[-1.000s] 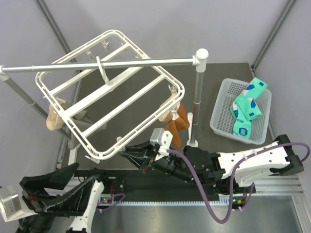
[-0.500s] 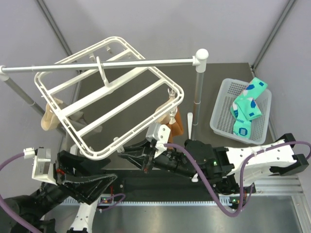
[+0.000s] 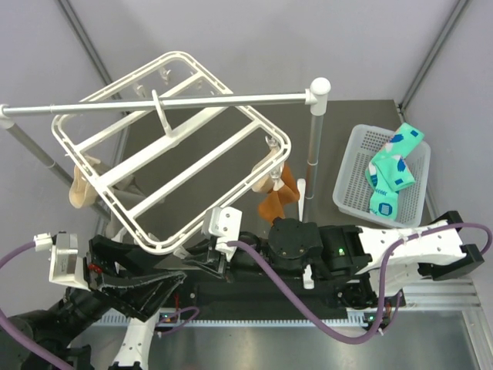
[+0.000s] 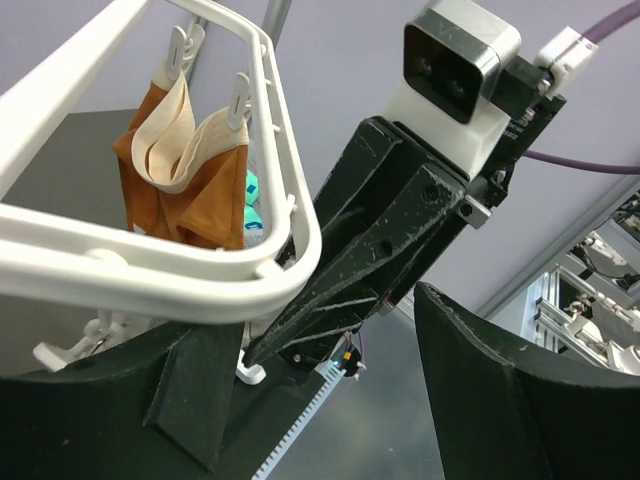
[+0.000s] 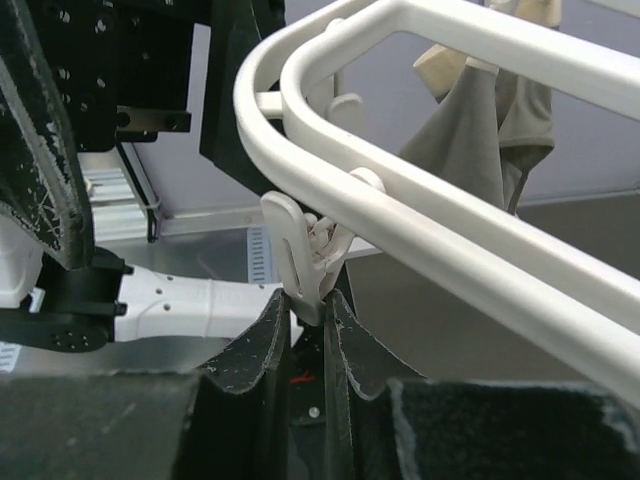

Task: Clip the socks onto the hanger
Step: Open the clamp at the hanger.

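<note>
Grey walls ring the bench (image 3: 362,116); the right hand (image 5: 310,300) pinches a near-edge clip (image 5: 303,250) of the hanger (image 4: 150,285), the left hand (image 4: 330,420) hangs open and empty, the socks (image 3: 389,173) lie in the right-side basket (image 3: 356,158), and the left hand taking hold of the hanger's near corner seems next.

I see black arms (image 3: 308,254) with white shells (image 3: 400,248), purple cables (image 4: 610,22), a white wrist camera (image 4: 455,50), scuffed black fingers (image 5: 255,350) on the right gripper (image 5: 308,305)
</note>
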